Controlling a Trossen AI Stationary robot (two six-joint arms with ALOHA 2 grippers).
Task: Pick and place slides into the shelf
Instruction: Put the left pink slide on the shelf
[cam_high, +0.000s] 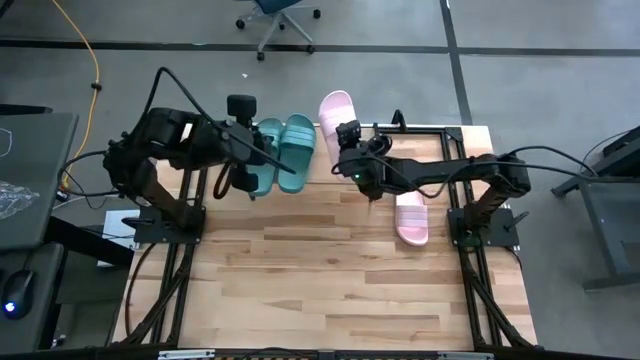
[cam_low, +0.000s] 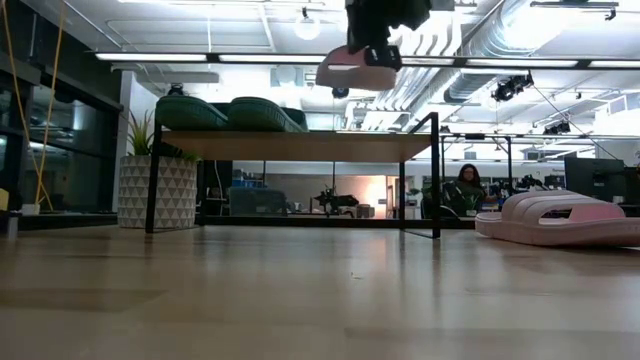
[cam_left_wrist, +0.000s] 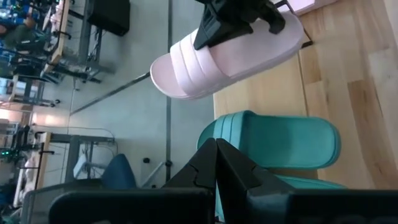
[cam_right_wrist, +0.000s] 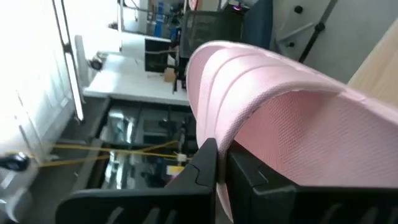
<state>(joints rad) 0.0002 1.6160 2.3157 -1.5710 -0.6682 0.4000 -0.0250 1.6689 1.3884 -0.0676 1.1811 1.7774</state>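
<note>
Two dark teal slides lie side by side, soles down, on the left part of the shelf's plank top. My right gripper is shut on a pale pink slide and holds it in the air above the shelf, right of the teal pair. A second pink slide lies sole down on the table in front of the shelf's right end. My left gripper hovers shut above the teal slides and touches nothing. My right gripper pinches the pink slide by the heel-side edge of its ribbed strap, with one finger under the strap and one on top. The fingers come nearly level from the table's right side, across the slide. The slide is lifted clear, about level, toe toward the far edge.
The shelf's black legs stand at the table's far edge. Bare tabletop fills the near half. Beyond the table are an office chair, a planter and a seated person.
</note>
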